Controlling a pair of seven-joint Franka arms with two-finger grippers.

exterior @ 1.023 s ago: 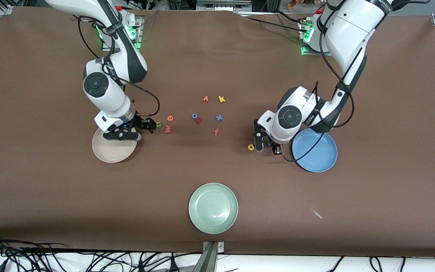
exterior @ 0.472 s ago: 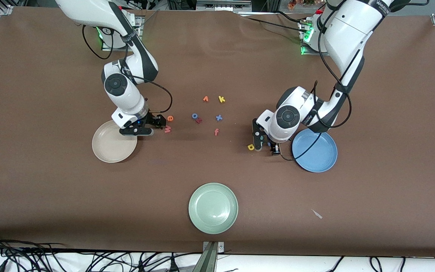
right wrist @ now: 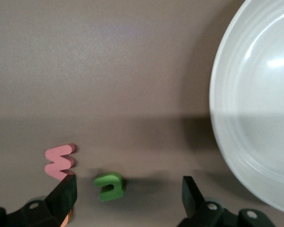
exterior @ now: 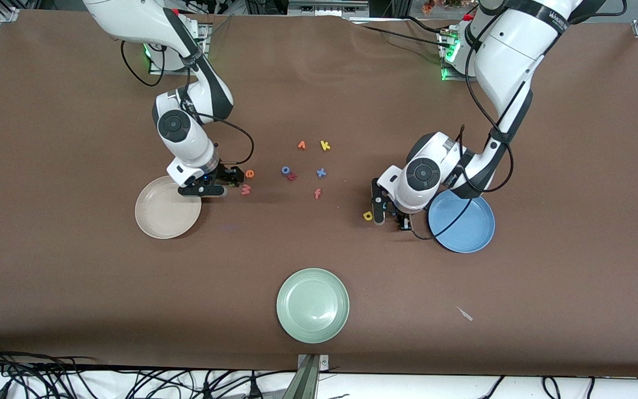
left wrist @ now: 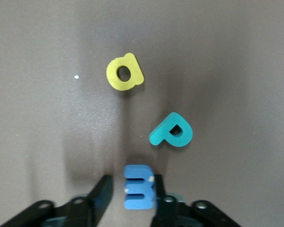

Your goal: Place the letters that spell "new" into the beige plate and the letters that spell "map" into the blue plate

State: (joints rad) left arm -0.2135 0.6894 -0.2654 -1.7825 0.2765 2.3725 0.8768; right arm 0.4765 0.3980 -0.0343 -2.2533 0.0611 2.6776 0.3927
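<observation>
Right wrist view, right tool (right wrist: 128,187): jaws wide apart, straddling the n (right wrist: 110,186) on the surface, with the w (right wrist: 60,161) just beside one finger.
Left tool (left wrist: 131,182): jaws partly apart around the m (left wrist: 138,187); one finger touches it, the other shows a gap.
Whereabouts: n, w and e (exterior: 249,173) lie at two o'clock of the beige plate (exterior: 153,221); m, a (left wrist: 124,72) and p (left wrist: 172,131) lie at nine o'clock of the blue plate (exterior: 468,227).
Handling: probably light, soft foam; pinch low across the outer edges.
Hidden: front view hides n and m under the tools.
</observation>
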